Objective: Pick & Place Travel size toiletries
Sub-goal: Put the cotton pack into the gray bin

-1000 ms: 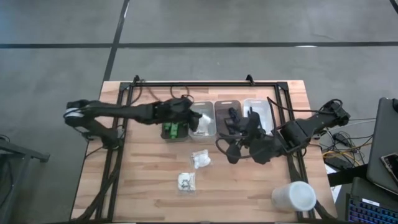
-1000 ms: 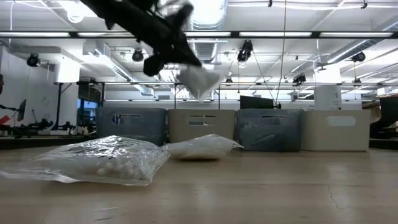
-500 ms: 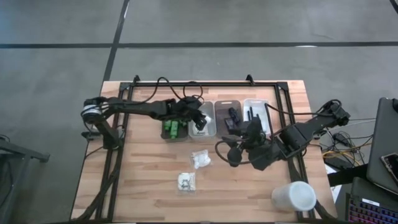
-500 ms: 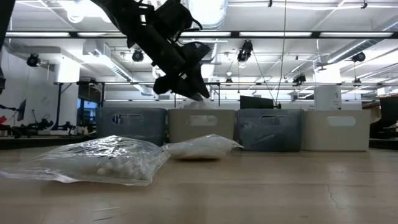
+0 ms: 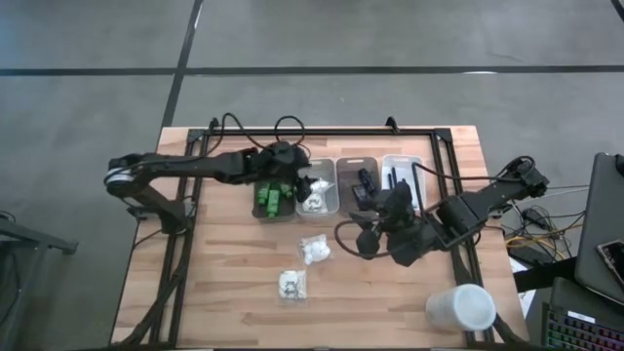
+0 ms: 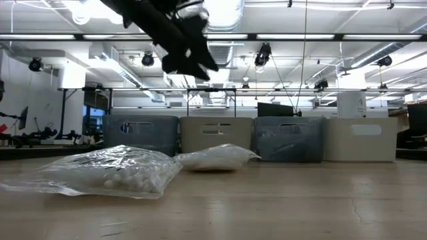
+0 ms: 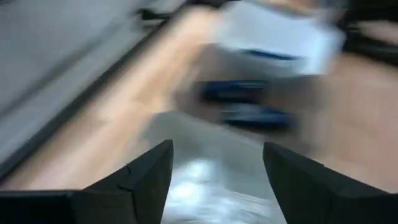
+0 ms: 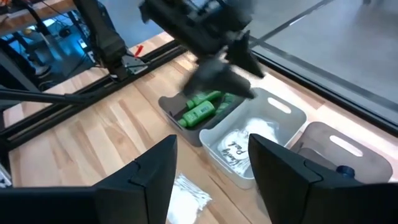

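The left gripper (image 5: 292,168) is hanging at centre-top of the high view, over the bin (image 5: 318,200) of white-puff packets, fingers apart and gripping nothing. The right gripper (image 5: 369,237) is waiting right of centre, its fingers likewise parted and empty. Two puff packets (image 5: 314,250) (image 5: 292,284) are lying on the table below the bins — the nearer likely goes next. A good pick descends squarely over the packet's middle — pinching slippery film off-centre risks a slip.

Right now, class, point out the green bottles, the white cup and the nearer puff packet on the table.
green bottles (image 5: 272,202), high view, middle of the cluster in the leftmost bin
white cup (image 5: 461,308), high view, centre of its side
puff packet (image 5: 292,285), high view, middle of the clear packet
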Available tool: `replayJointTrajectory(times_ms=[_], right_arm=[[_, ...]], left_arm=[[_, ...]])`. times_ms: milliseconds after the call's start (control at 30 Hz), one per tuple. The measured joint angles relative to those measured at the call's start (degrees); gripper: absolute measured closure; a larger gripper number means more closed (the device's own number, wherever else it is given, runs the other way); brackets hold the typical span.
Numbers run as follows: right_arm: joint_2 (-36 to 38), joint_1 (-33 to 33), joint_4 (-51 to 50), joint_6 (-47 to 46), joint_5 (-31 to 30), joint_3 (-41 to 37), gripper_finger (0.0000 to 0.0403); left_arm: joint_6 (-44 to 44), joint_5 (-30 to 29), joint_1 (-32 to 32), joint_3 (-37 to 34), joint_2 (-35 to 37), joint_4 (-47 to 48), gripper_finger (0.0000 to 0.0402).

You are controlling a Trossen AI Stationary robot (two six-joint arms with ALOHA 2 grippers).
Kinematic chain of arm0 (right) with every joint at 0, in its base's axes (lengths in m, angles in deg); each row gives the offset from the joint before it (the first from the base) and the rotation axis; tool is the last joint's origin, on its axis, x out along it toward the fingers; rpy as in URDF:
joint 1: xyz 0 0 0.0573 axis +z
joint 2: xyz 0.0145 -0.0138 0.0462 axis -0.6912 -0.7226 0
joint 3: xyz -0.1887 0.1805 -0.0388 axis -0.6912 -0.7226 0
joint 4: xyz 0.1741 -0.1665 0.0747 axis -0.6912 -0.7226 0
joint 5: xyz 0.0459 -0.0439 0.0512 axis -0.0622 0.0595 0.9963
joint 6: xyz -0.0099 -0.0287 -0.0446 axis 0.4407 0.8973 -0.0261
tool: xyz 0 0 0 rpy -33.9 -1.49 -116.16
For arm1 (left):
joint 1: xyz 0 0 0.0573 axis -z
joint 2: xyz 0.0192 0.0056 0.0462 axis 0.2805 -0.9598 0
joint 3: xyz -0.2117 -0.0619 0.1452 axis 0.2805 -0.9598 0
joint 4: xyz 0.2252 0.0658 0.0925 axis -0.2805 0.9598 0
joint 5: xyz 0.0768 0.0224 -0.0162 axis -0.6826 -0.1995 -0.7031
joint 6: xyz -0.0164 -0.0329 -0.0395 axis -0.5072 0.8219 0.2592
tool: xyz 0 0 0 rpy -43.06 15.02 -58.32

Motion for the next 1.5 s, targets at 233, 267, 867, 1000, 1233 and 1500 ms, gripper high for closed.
replayJointTrajectory(times_ms=[233,267,867,1000,1233,1500], right_arm=[[0.0,-0.18,-0.06,0.09,0.0,0.0,0.0198],[-0.02,-0.18,-0.13,0.15,0.0,-0.02,0.0197],[-0.02,-0.23,0.17,-3.46,0.0,-3.06,0.0227],[-0.02,-0.23,0.14,-6.17,1.18,-4.7,0.022],[-0.02,-0.23,0.35,-7.96,1.94,-6.33,0.0202],[-0.02,-0.18,0.44,-9.31,2.11,-6.22,0.019]], left_arm=[[-0.21,29.33,4.16,-0.68,5.98,8.1,0.0164],[0.15,28.63,5.08,-0.68,6.37,10.81,0.0165],[2.97,-7.39,22.13,-5.31,-3.43,4.42,0.0173],[5.75,1.13,21.5,-5.31,-5.84,0.9,0.0173],[8.35,6.92,22.18,-5.29,-10.08,-3.74,0.0177],[9.68,6.96,22.15,-5.29,-14.79,-3.69,0.0177]])
